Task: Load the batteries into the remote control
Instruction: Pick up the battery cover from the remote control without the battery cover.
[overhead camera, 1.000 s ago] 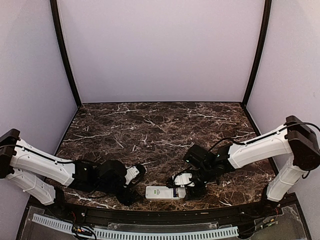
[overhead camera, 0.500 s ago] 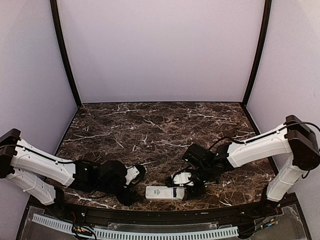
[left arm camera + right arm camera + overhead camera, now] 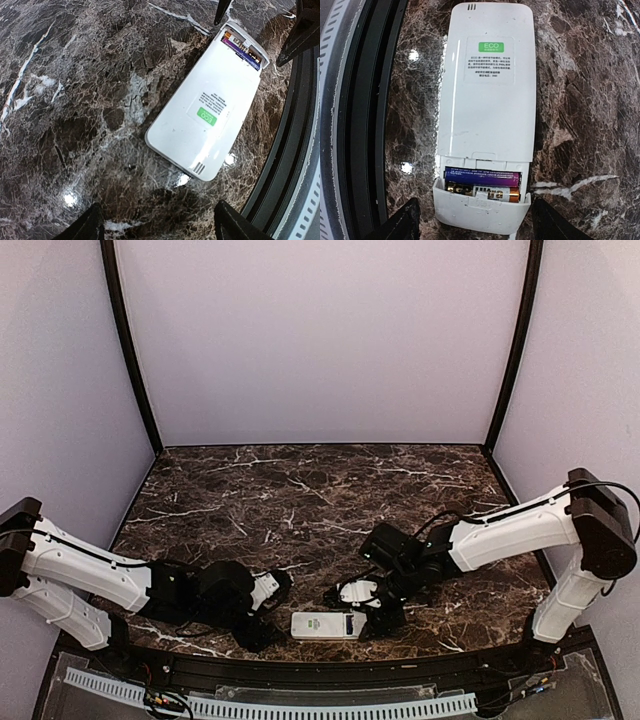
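The white remote control (image 3: 322,625) lies face down at the table's near edge, with a green ECO label on its back. It also shows in the left wrist view (image 3: 210,105) and the right wrist view (image 3: 487,100). Its battery bay is uncovered and two batteries (image 3: 482,184) lie side by side in it, one purple-blue, one gold and white. They also show in the left wrist view (image 3: 241,46). My right gripper (image 3: 479,227) is open and empty, its fingers either side of the bay end (image 3: 378,612). My left gripper (image 3: 160,232) is open and empty, just left of the remote (image 3: 262,625).
A black rail (image 3: 320,665) runs along the near table edge, right beside the remote; it shows in the right wrist view (image 3: 365,100) and the left wrist view (image 3: 300,150). A white perforated strip (image 3: 270,706) lies below it. Dark marble stretches behind both arms.
My right gripper has shifted slightly left. The remote and my left arm have not moved.
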Tool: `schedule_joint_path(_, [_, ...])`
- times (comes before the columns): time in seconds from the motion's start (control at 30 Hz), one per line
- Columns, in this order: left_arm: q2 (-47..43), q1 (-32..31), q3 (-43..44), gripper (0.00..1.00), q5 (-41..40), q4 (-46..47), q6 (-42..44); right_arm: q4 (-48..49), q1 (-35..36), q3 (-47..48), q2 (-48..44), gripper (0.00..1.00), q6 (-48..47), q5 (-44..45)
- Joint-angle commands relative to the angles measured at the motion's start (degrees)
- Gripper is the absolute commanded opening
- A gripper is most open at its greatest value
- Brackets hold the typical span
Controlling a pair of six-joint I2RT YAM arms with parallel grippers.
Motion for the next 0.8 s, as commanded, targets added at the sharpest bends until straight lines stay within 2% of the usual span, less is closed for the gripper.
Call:
schedule_joint_path(0.0, [0.39,-0.27,-0.61,0.75,0.59,0.22,0.64,-0.05,0.89,1.26,0.8,0.72,1.26,-0.53])
schedule_joint_path(0.2, [0.19,-0.27,-0.64,0.75,0.62,0.27,0.64,-1.17,1.77,1.71,1.16,0.68,0.99,0.01])
schedule_joint_path(0.67, [0.29,-0.27,-0.64,0.75,0.64,0.24,0.73,-1.72,3.19,2.29,1.68,0.66,1.8,4.46])
schedule_joint_path(0.77, [0.31,-0.27,-0.63,0.75,0.64,0.26,0.72,-2.06,3.18,2.47,1.17,0.69,1.37,5.02])
